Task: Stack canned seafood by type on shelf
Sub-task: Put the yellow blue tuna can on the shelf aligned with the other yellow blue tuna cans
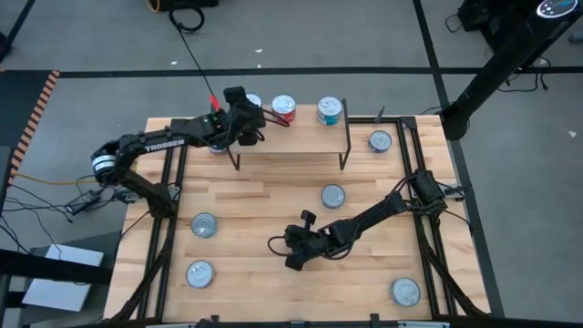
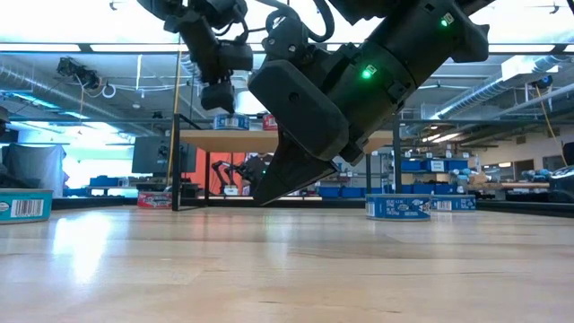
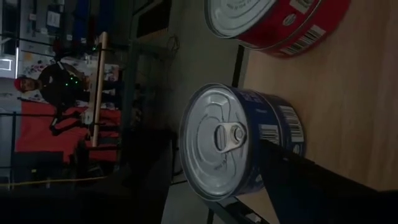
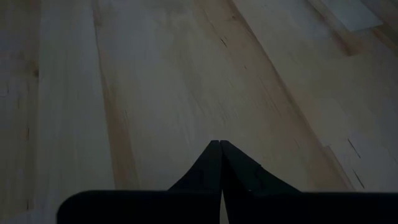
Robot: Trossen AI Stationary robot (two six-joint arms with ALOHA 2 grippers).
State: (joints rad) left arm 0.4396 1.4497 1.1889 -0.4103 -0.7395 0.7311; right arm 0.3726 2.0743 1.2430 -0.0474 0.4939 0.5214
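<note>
blue can (image 3: pixel 239 146) on shelf (image 1: pixel 301 137) | between left jaws, untouched

We're in a robotics lab or workshop: a slatted light-wood worktable (image 1: pixel 273 205) framed in black metal stands on a grey floor (image 1: pixel 301 36) marked with taped lines, loose black cables (image 1: pixel 187 14) trailing across it. Across the room, exposed silver ceiling ducts (image 2: pixel 81 76), strip lights and shelving stacked with blue storage bins (image 2: pixel 421 165) fill the background.
</note>
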